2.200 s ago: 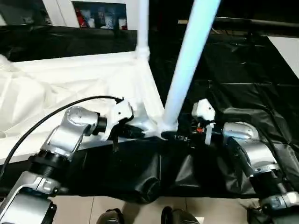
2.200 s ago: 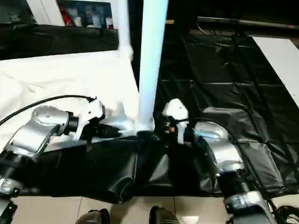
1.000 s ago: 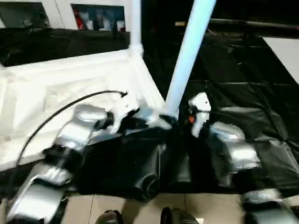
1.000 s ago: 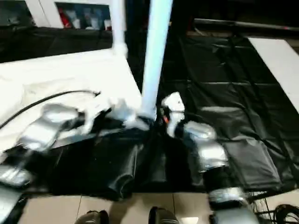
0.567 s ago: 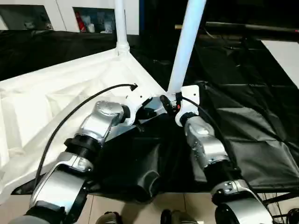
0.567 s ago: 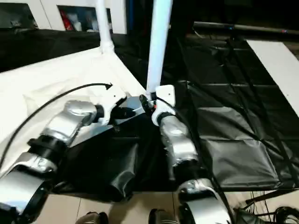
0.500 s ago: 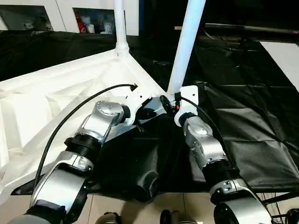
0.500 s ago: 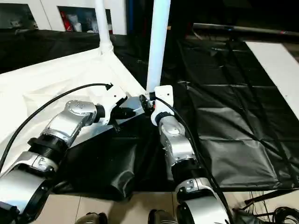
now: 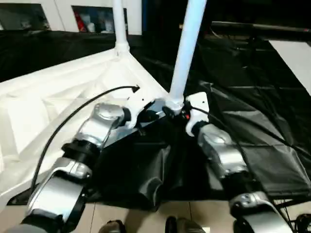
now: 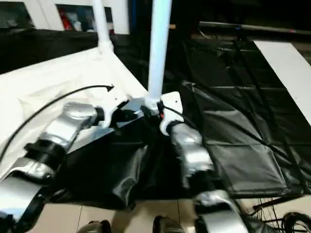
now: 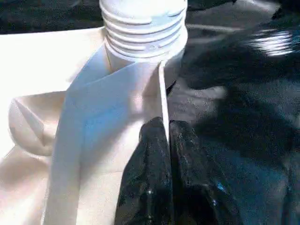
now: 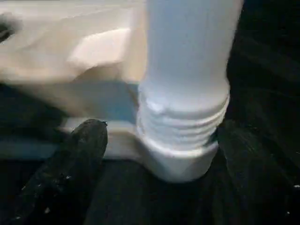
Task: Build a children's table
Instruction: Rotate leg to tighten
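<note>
Your tabletop (image 9: 58, 97) lies underside up on the black sheet (image 9: 252, 111), two legs standing in its corner sockets: the far leg (image 9: 119, 24) and the near leg (image 9: 187, 48). Your left gripper (image 11: 166, 154) is pinched tight on the thin rim of the tabletop just beside the near leg's threaded base. Your right gripper (image 12: 159, 154) is spread wide, one finger (image 12: 79, 154) either side of that base, not clamping it.

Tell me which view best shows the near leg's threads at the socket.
The right wrist view: the near leg fills it, threads showing above the corner socket. The left wrist view shows the threads from the tabletop side. The eye views show more of the leg, without thread detail.
</note>
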